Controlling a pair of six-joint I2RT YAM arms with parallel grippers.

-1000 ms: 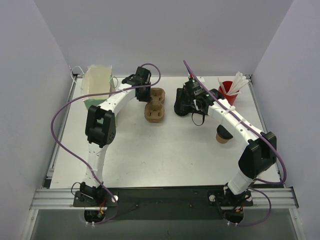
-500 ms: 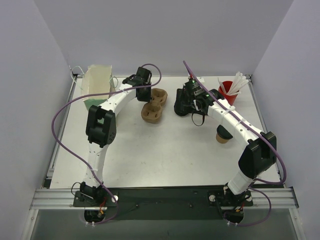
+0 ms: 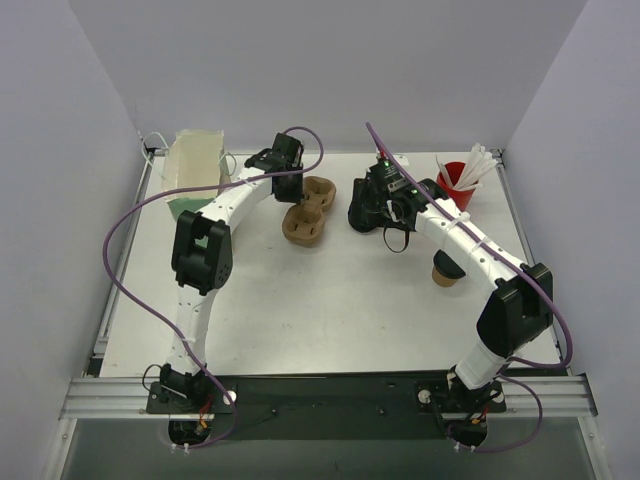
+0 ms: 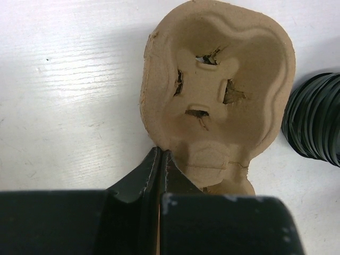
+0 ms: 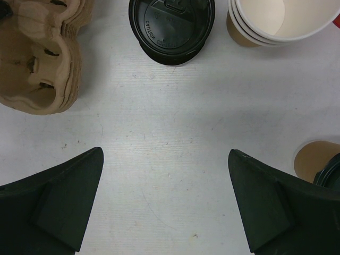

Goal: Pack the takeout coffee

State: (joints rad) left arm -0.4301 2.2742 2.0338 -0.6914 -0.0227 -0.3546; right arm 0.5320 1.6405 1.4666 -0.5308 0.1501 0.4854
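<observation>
The takeout coffee (image 5: 315, 162), a brown paper cup with a black lid, stands at the right edge of the right wrist view. From above it is half hidden under the right arm (image 3: 444, 271). My right gripper (image 5: 164, 154) hangs open over bare table, left of the coffee and apart from it. My left gripper (image 4: 160, 154) is shut on the rim of a brown pulp cup carrier (image 4: 215, 90); a thin strip of pulp shows between the fingers. From above, the left gripper (image 3: 296, 193) sits at the left side of the carrier (image 3: 309, 222), by its narrow middle.
A stack of black lids (image 5: 171, 25) and a stack of lidless paper cups (image 5: 268, 20) lie ahead of the right gripper, with stacked carriers (image 5: 37, 66) to their left. A red cup of white sticks (image 3: 456, 184) stands back right, a pale bag (image 3: 194, 163) back left.
The left jaws have closed the last bit onto the carrier's rim, and the carrier has shifted slightly. The right arm has not moved.
</observation>
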